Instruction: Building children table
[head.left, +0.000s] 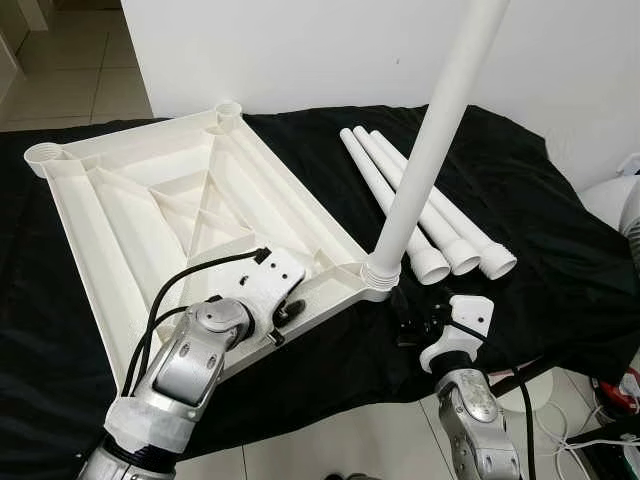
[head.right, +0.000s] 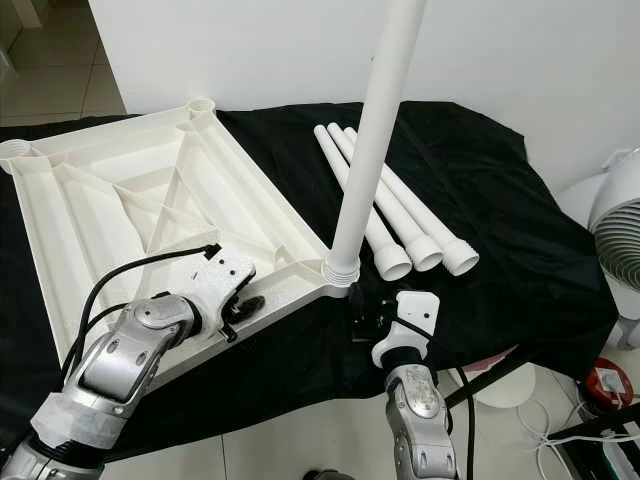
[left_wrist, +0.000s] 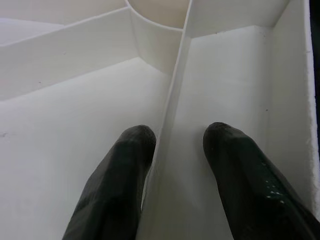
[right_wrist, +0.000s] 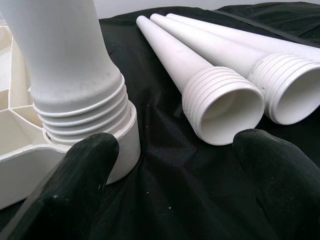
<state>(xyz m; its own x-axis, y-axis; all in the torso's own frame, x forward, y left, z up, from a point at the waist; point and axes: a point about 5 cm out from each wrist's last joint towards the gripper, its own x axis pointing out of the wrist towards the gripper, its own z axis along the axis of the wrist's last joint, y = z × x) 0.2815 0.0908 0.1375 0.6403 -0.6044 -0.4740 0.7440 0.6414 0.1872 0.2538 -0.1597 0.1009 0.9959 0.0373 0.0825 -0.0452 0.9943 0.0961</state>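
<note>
Tabletop (head.left: 150, 200), a white ribbed plastic moulding, is laid upside down on the black-draped surface (head.left: 540, 230) at the left of the frame, with one leg (head.left: 430, 140) standing in its near corner socket (head.left: 378, 278). It is judged light, stiff and rather slippery; thin ribs offer the surest hold. The left gripper (left_wrist: 172, 150) is set over one such rib (left_wrist: 172, 100), fingers (left_wrist: 120, 175) spread to either side, apparently not yet pinching. The right gripper (right_wrist: 170, 185) is held open just beside the socket, one finger near it. Three spare legs (head.left: 440, 230) lie centre-right.
</note>
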